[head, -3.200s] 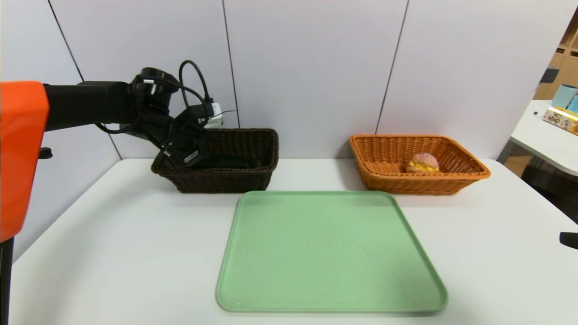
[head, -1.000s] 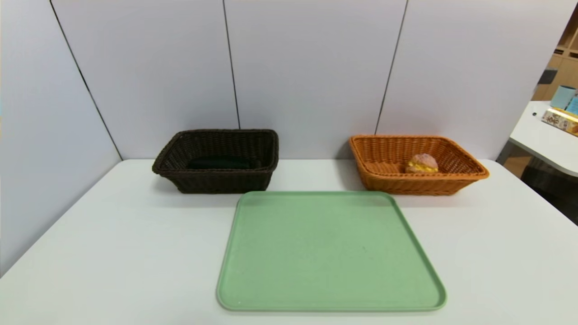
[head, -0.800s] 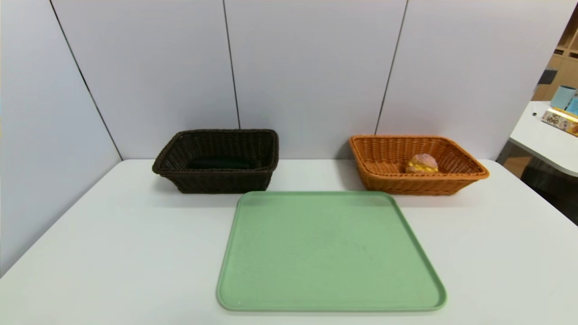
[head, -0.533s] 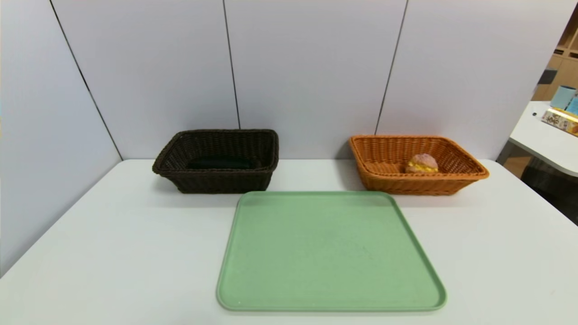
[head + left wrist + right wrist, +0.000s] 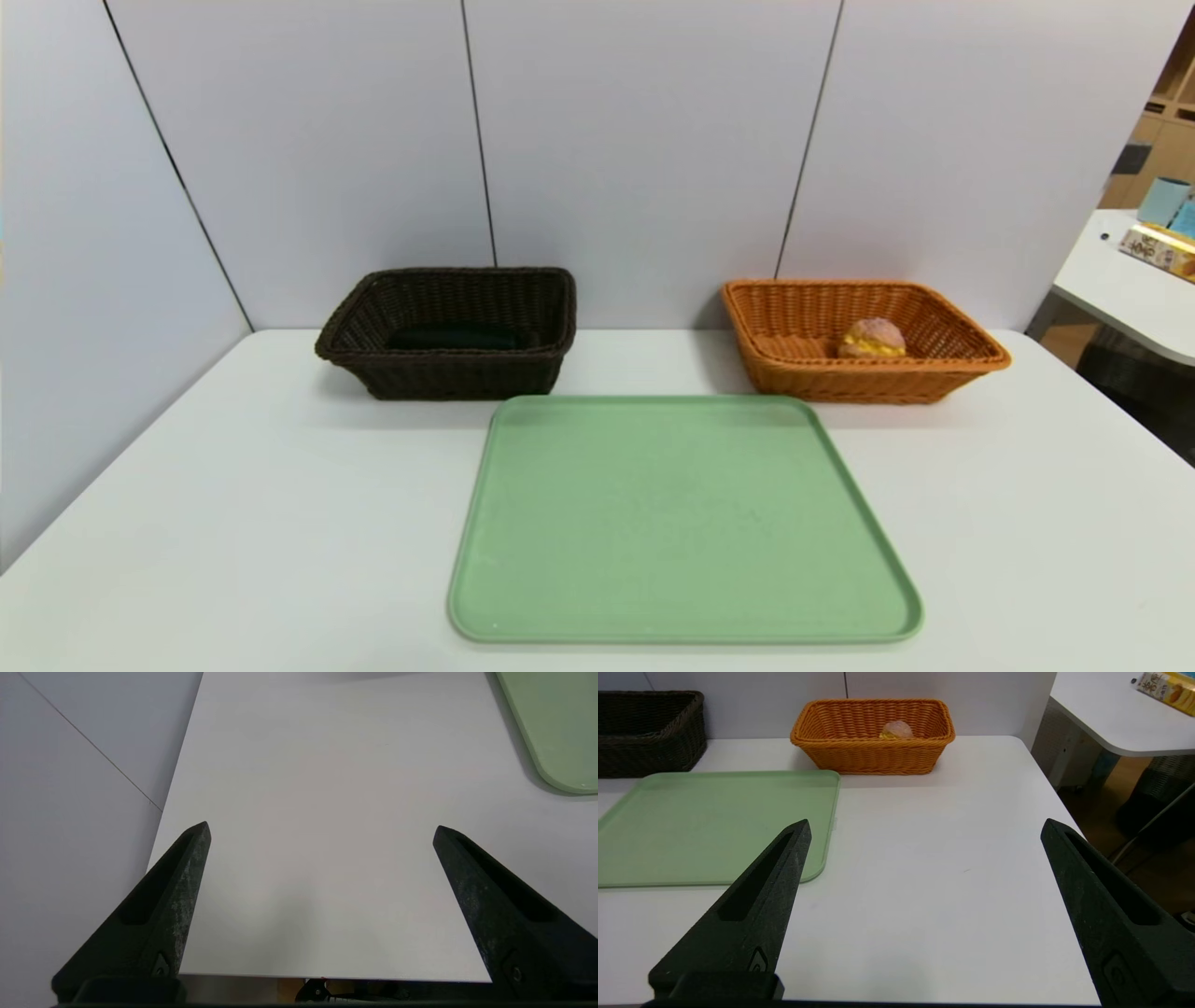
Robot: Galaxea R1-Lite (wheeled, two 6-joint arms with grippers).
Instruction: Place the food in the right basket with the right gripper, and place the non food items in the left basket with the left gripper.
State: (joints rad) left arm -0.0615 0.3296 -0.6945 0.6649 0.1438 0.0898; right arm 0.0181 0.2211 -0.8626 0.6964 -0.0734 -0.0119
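**Sorting looks finished, arms parked**

The bun lies in the orange basket at two o'clock; a dark green case lies in the brown basket at eleven. The pen isn't visible. The tray is bare, so I judge nothing remains to pick.

The left gripper and right gripper hang over the table's near edge, fingers wide apart, empty. Room all around.

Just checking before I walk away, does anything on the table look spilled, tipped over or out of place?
Nothing stands out. The bun sits in the orange basket, a dark green case in the dark basket, both upright behind the bare green tray.
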